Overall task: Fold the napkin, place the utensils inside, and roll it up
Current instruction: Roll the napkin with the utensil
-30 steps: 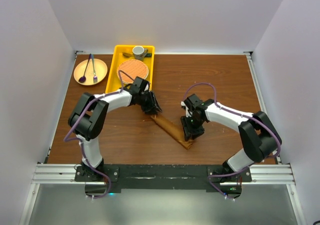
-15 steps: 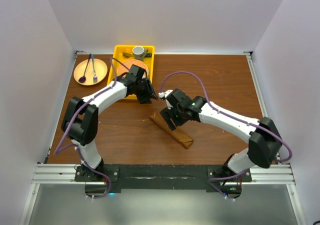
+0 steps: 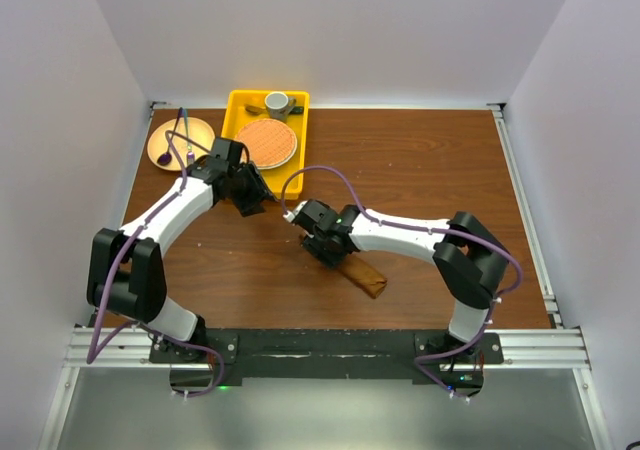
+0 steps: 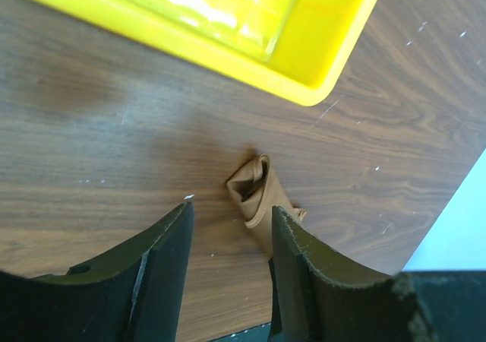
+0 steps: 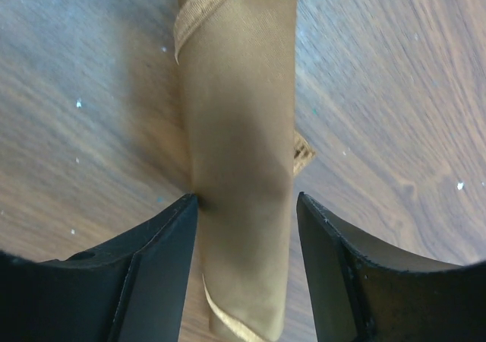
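Lying as a tight tube on the brown wooden table (image 3: pixel 430 170), the rust-brown cloth napkin (image 3: pixel 365 277) looks folded and rolled already, so the task reads as nearly finished. The right gripper (image 3: pixel 318 242) hangs over the roll's upper end. In its wrist view the fingers are apart and straddle the tube, one on each side, close against the cloth but not clamped on it. A strip of hem pokes out beside the right finger. The purple spoon shows in the top view; it lies on the round plate, not wrapped inside. The left gripper (image 3: pixel 255 198) is spread and empty, with the yellow plastic tray (image 3: pixel 237 110) beyond it and the roll's open end just past its fingertips. What seems left is a final tidy of that loose hem.
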`<state>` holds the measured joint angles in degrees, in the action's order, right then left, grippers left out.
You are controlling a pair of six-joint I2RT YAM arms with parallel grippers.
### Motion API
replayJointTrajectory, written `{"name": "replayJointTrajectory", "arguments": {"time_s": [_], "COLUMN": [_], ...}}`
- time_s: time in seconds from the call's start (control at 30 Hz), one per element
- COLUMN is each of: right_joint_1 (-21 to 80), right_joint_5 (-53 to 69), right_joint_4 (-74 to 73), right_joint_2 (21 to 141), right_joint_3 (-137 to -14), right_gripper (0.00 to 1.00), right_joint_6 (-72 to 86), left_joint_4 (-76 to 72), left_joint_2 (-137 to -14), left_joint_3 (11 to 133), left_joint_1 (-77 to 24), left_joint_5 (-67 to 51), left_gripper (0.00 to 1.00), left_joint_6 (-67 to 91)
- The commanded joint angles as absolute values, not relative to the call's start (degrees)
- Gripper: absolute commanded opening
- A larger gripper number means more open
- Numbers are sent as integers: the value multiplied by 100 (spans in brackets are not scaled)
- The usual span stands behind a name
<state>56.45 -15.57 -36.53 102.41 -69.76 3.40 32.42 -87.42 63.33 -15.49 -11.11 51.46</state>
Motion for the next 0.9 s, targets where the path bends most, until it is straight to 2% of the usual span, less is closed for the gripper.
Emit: {"name": "replayJointTrajectory", "arguments": {"time_s": [0.0,0.27,0.53,0.87], "right_joint_1": [5765,5950,6135,6126], "right_joint_5": [-1635,-2082,-2180,-2451], "right_joint_4": [-3305,-3427,-3331,-3155], "right_joint_2": [10336,10538,10538,10819], "right_joint_3": [-7198,-7312,-7102,-6908], "right_gripper": [58,48,61,62], "right_joint_6": [211,422,606,703], "left_joint_4": [3191,3182,3103,3120], "left_joint_2": [-8517,-8543,-8587,-8534], "left_joint_3": [6188,6179,6117,6091], "left_joint_1": [-1521,-1433,-1415,-1406], "left_joint_5": [-1178,-1222,-1336,-1345], "left_gripper": [50,50,50,50], "left_joint_6": [5098,5019,5001,4992]}}
